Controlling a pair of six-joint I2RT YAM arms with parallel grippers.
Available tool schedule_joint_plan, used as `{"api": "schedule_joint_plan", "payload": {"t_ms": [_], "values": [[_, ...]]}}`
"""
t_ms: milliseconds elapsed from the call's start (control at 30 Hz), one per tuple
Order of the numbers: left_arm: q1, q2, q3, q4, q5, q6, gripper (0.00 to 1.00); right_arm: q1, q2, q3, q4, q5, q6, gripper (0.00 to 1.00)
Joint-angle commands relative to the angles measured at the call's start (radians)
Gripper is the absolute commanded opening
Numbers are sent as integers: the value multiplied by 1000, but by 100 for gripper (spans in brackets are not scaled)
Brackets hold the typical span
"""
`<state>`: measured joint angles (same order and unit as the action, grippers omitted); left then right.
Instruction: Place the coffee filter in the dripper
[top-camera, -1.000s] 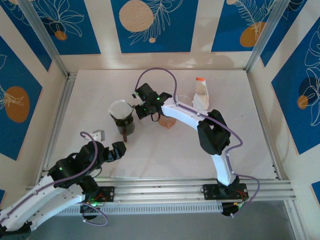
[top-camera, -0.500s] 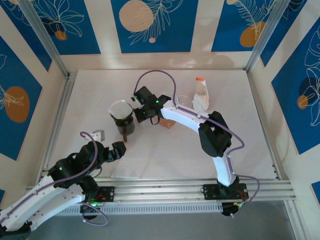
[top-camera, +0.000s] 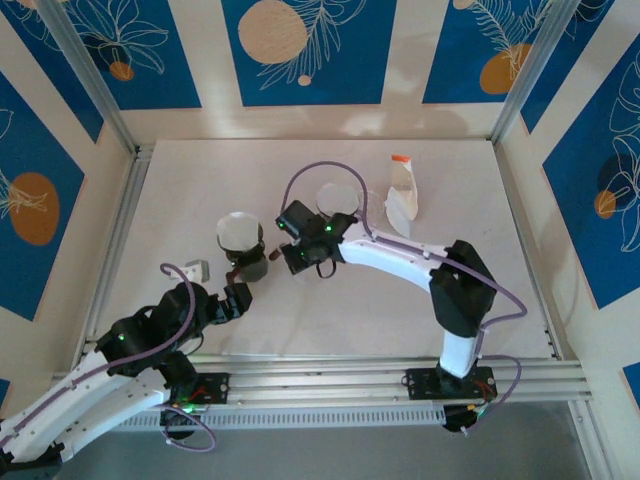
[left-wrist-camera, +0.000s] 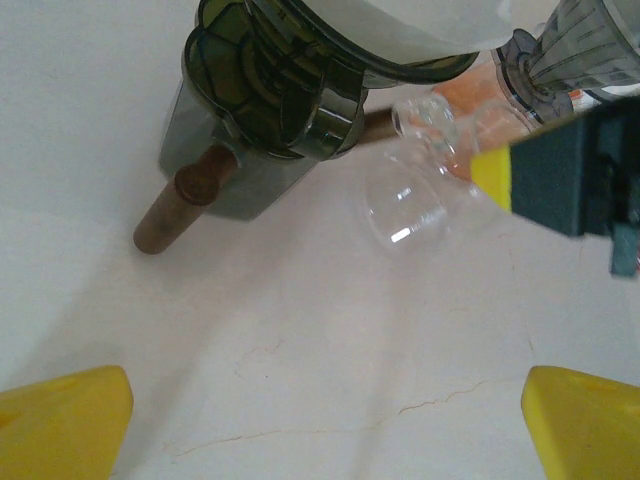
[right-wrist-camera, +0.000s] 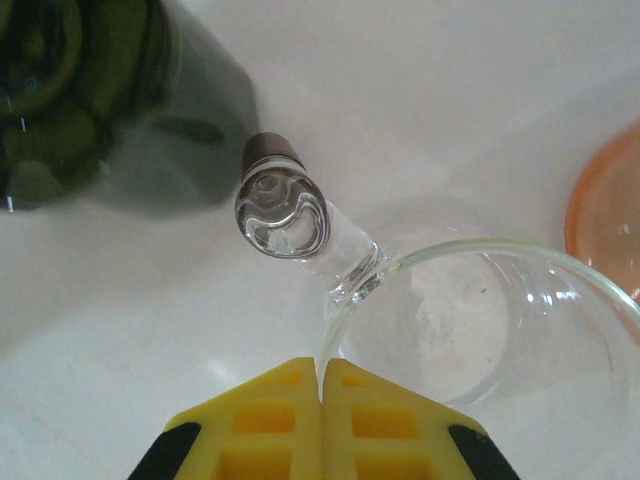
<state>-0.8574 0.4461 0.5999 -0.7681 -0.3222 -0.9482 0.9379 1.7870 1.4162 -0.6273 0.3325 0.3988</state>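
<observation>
Clutter on the bench (top-camera: 330, 330) is sparse at the left, where a small grey block (top-camera: 196, 270) is seen. Near it the left end effector (left-wrist-camera: 322, 425) is held clear of the bench with its yellow fingers spread wide and nothing between them. Ahead of it the dark dripper (left-wrist-camera: 270, 90) is stood on a grey glass server, whose brown wooden handle (left-wrist-camera: 175, 205) projects on the near side. The white coffee filter (top-camera: 238, 232) is seen inside the dripper's mouth, opened out and lining it, so the task is judged to be all but done.

The paper is expected to be very light, soft and easily creased or torn. It would best be taken by its upper edge with a gentle pinch. If reseating is needed, it should be pressed at the walls rather than at the tip. A brush from an arm could be enough to lift it out.

To the right, the right end effector (right-wrist-camera: 320, 390) is pressed together on the thin rim of a clear glass cup (right-wrist-camera: 470, 330), judged fragile and slippery. An orange disc (right-wrist-camera: 608, 210) is seen just beyond the cup. A white pouch with an orange cap (top-camera: 403, 195) is stood well apart at the far right.
</observation>
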Motion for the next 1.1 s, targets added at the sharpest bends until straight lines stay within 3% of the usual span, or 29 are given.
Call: {"api": "schedule_joint_plan", "payload": {"t_ms": [0, 367, 567, 700, 833, 1067], "values": [[9, 2, -16, 22, -6, 0, 100, 32, -86, -66, -70, 38, 67, 0], [10, 20, -67, 48, -5, -11, 99, 137, -305, -279, -175, 47, 197, 0], [19, 40, -113, 85, 6, -21, 83, 190, -358, -351, -207, 100, 266, 0], [21, 67, -126, 119, 34, -25, 82, 211, -384, -361, -182, 122, 273, 17], [21, 88, -122, 145, 56, -20, 90, 219, -416, -347, -174, 142, 267, 33], [21, 85, -100, 166, 85, -4, 98, 173, -564, -337, -201, 235, 279, 48]]}}
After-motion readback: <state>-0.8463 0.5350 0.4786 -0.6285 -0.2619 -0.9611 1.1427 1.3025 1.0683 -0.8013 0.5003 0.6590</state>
